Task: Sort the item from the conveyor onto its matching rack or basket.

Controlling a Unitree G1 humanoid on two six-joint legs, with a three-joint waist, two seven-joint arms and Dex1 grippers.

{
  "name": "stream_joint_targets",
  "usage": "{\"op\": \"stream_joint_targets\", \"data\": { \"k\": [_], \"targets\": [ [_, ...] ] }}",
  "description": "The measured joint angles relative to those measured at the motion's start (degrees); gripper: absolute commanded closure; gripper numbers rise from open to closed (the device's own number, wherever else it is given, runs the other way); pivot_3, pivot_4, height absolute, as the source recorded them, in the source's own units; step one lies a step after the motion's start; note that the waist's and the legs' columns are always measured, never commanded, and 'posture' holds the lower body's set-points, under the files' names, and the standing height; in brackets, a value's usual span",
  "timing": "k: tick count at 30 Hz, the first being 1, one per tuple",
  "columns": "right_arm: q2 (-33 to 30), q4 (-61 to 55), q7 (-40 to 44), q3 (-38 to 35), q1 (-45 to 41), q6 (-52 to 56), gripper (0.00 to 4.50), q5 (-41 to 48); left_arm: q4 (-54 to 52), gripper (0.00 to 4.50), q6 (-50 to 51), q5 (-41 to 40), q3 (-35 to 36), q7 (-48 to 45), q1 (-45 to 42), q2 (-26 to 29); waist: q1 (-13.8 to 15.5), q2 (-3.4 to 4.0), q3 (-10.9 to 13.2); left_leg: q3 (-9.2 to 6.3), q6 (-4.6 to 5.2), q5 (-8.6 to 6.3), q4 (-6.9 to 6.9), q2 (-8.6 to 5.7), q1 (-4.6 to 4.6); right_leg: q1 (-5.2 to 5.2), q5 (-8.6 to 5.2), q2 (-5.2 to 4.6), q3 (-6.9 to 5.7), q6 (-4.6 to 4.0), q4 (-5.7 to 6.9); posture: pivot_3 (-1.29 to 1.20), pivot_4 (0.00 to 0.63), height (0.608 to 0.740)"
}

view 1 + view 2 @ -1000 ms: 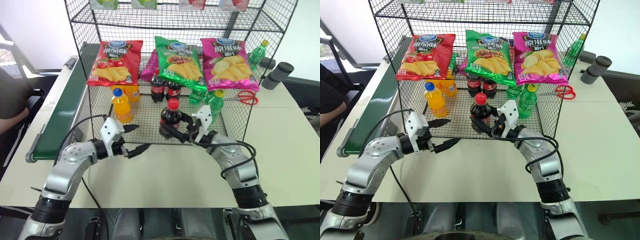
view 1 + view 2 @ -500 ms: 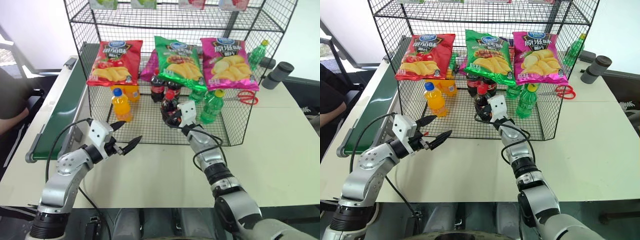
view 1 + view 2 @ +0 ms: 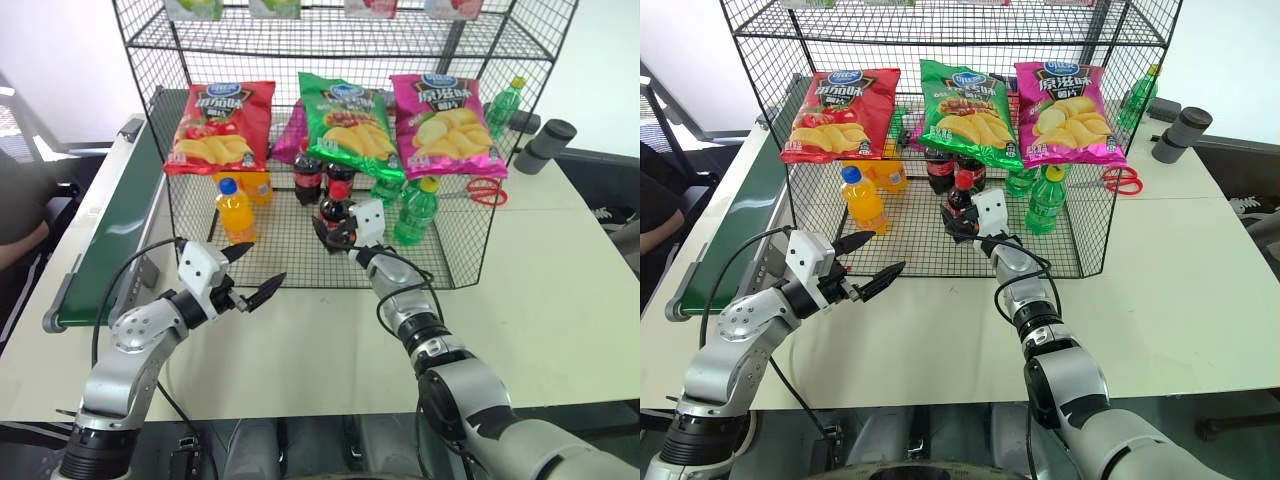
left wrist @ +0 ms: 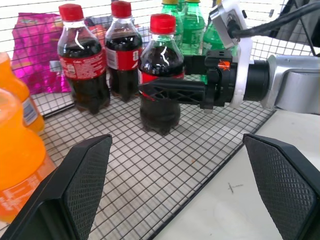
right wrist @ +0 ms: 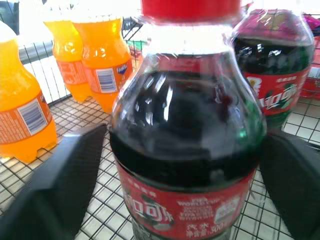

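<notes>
The item, a cola bottle [image 3: 334,212] with a red cap, stands upright on the wire base of the black rack [image 3: 440,276], just in front of two other cola bottles [image 4: 95,65]. My right gripper [image 3: 333,229] reaches into the rack with its jaws open, one finger [image 5: 65,175] on each side of the bottle at label height. My left gripper [image 3: 263,265] hovers open and empty over the table in front of the rack, to the left. The dark green conveyor [image 3: 108,235] runs along the table's left side with nothing on it.
Orange soda bottles [image 3: 237,212] stand left of the colas and green bottles [image 3: 418,210] right of them. Three chip bags [image 3: 345,115] hang on the tier above. Red scissors [image 3: 488,190] and a grey cylinder [image 3: 545,145] lie at the back right. A person's sleeve [image 3: 20,200] shows at the left.
My right gripper carried the cola bottle forward into the rack's base, set it in front of the two colas, and spread its jaws. The left arm stayed near its place.
</notes>
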Motion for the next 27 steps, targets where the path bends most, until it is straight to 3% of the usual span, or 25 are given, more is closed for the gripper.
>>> {"op": "stream_joint_targets", "data": {
  "k": [5, 10, 17, 23, 27],
  "targets": [
    [-0.3, -0.8, 1.7, 0.3, 0.9, -1.4, 0.03, -0.2, 0.0, 0.00, 0.0, 0.0, 0.0, -0.3, -0.1, 0.0, 0.0, 0.00, 0.0, 0.00, -0.01, 0.00, 0.00, -0.01, 0.01, 0.00, 0.00, -0.03, 0.00, 0.00, 0.02, 0.00, 0.150, 0.740],
    [-4.3, -9.4, 3.7, 0.5, 6.3, -0.8, 0.03, -0.6, 0.0, 0.00, 0.1, 0.0, 0.0, -0.2, -0.4, 0.0, 0.3, 0.01, 0.0, -0.01, -0.01, 0.00, 0.00, -0.05, 0.00, 0.02, 0.00, -0.10, 0.00, 0.00, 0.00, 0.00, 0.150, 0.740],
    [-17.6, -33.9, 15.4, -0.2, 22.1, 9.8, 0.03, 5.2, 0.0, 0.00, 0.5, -0.6, 1.6, -0.4, 0.4, 1.2, 0.4, 0.09, 0.0, -0.03, 0.01, -0.01, -0.06, -0.04, 0.00, 0.04, 0.00, -0.10, -0.01, 0.00, -0.07, 0.00, 0.150, 0.740],
    [-30.8, -54.5, 25.2, -5.5, 34.7, 22.4, 0.03, 15.8, 1.2, 0.00, 0.5, -0.8, 4.7, -1.4, 1.0, 3.6, 0.4, 0.12, 0.0, -0.04, 0.02, -0.01, -0.05, -0.02, 0.11, 0.13, -0.01, -0.05, -0.01, -0.01, -0.08, 0.00, 0.150, 0.740],
    [-36.7, -60.1, 27.7, -11.2, 40.3, 27.9, 0.03, 20.1, 3.2, 0.00, 1.0, -0.8, 6.7, -1.9, 1.6, 5.4, 0.5, 0.12, 0.0, -0.03, 0.02, -0.01, -0.03, -0.03, 0.11, 0.18, -0.01, -0.06, 0.00, -0.01, -0.12, 0.00, 0.150, 0.740]
  ]
}}
